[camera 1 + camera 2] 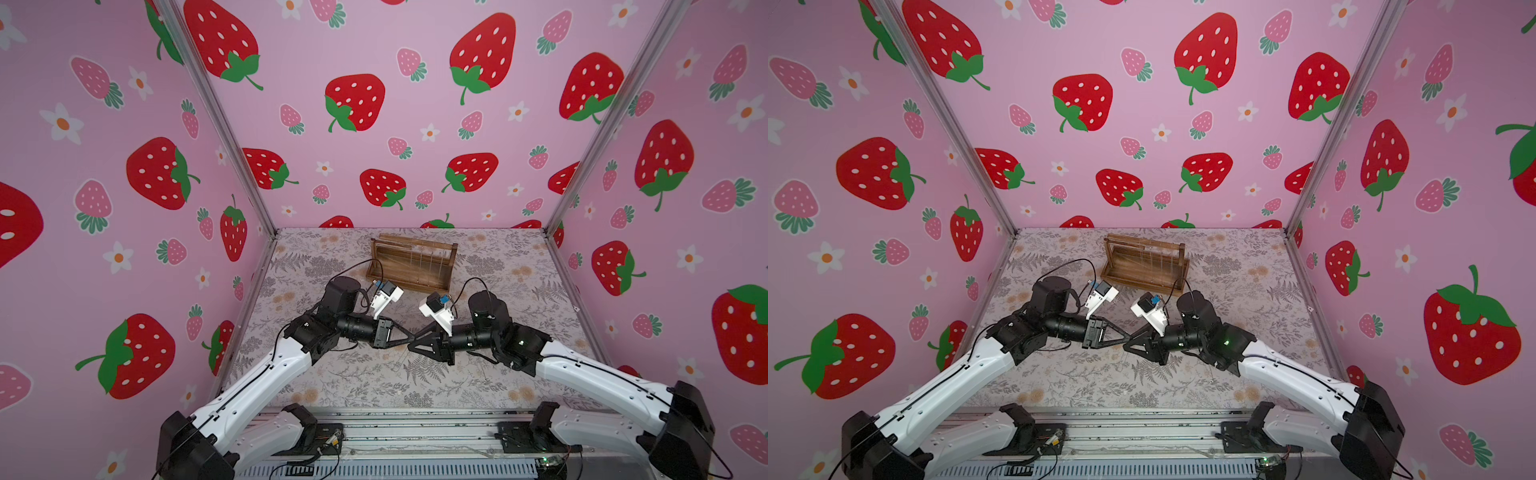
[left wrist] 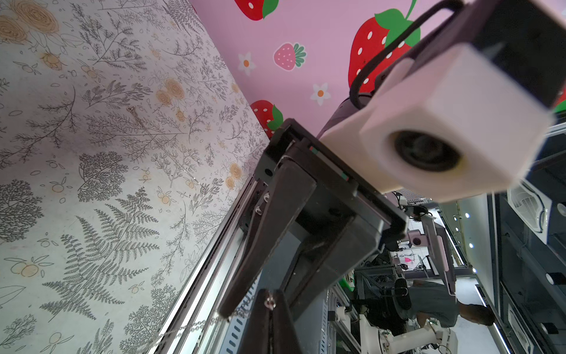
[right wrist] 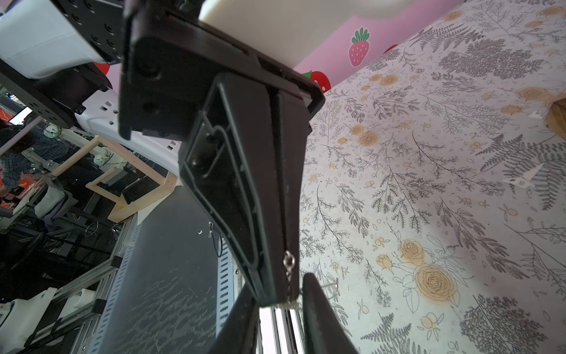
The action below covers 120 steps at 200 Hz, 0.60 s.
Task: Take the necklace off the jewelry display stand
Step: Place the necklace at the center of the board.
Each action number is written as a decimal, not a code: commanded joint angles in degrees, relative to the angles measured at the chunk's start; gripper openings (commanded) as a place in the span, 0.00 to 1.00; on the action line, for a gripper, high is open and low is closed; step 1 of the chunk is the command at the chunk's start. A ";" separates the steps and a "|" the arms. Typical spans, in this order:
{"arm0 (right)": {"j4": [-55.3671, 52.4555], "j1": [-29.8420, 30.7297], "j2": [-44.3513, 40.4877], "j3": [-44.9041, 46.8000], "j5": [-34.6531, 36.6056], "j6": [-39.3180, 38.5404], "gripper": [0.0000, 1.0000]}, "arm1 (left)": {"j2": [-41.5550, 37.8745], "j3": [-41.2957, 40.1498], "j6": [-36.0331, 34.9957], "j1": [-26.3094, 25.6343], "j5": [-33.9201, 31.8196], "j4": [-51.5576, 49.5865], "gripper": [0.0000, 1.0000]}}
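Note:
The necklace is a thin silver chain [image 2: 190, 329] with a small ring at its end [image 3: 288, 260]. My left gripper [image 2: 270, 309] is shut on it near the ring, above the middle of the table [image 1: 412, 335]. My right gripper [image 3: 278, 285] faces it tip to tip [image 1: 412, 342], open, one finger on each side of the left fingertips and the chain. The chain sags from the grippers toward the table's front edge. The jewelry display stand [image 1: 411, 266] stands at the back, dark brown, with thin strands hanging from its top bar.
A floral mat [image 1: 519, 324] covers the table, with pink strawberry walls on three sides. Another stretch of thin chain [image 2: 165, 150] lies on the mat to the right of the grippers. Metal rails [image 1: 415, 432] run along the front edge.

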<state>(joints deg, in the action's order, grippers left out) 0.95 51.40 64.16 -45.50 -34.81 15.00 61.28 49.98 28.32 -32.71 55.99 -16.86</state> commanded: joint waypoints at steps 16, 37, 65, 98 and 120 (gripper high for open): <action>-1.36 0.21 -2.18 -0.52 3.38 -1.28 0.30 | -0.09 2.58 -1.84 -0.91 1.09 -2.02 0.00; -1.65 0.20 -3.75 0.17 5.89 -1.64 0.32 | -0.09 2.71 -1.69 -1.00 0.97 -2.01 0.00; -3.03 0.22 -5.08 0.27 9.01 -2.32 0.34 | 0.42 3.35 -1.84 -1.20 1.01 -2.11 0.00; -4.20 0.20 -5.17 0.25 10.38 -2.90 0.34 | 1.02 4.05 -1.86 -1.54 0.93 -2.29 0.00; -3.98 0.24 -4.40 -0.12 9.40 -2.87 0.34 | 1.39 4.49 -1.93 -1.85 1.21 -2.26 0.00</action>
<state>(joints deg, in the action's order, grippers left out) -2.87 51.72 59.53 -45.30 -27.29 12.97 62.41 51.81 27.27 -33.61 55.27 -17.87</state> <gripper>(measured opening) 0.341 0.047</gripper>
